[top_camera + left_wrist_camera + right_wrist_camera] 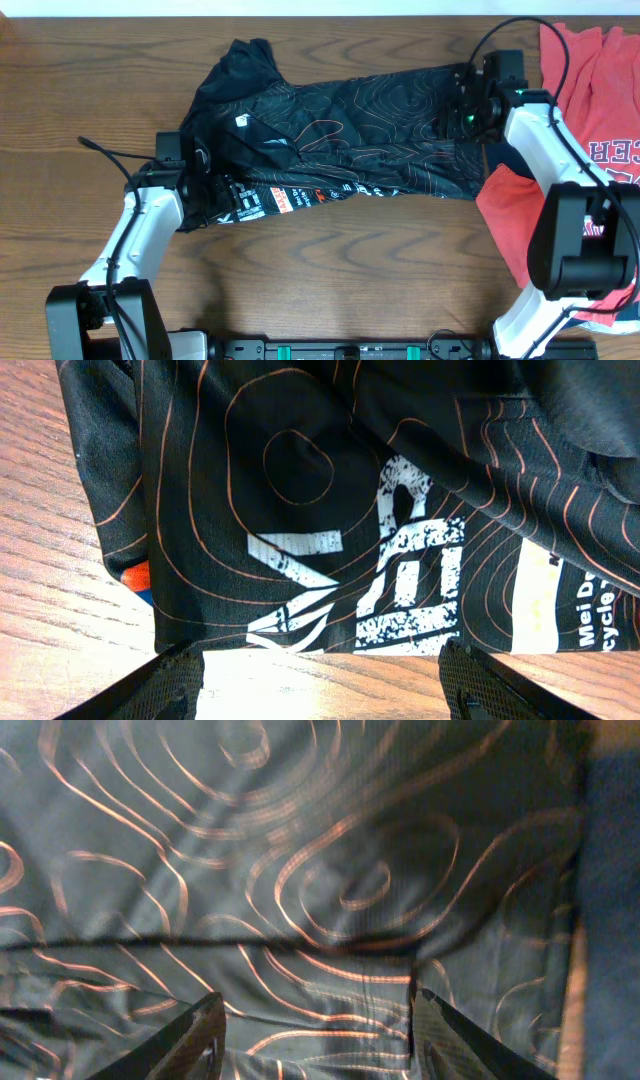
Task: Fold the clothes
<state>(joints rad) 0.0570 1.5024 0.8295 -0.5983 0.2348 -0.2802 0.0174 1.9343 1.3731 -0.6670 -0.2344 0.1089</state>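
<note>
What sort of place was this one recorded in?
Probably a lab-style robot workstation rather than a home: a wood-grain table with a left arm and a right arm based at its near edge, and a black jersey and a red T-shirt lying on it.

Robot lab workstation: wood-grain table (350,270), with left arm (140,230) and right arm (535,150) at its near edge.

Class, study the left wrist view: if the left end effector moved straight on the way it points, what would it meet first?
Most likely the black jersey, at the edge with white lettering just ahead of its open fingers; depth is unclear, so the table might come first.
</note>
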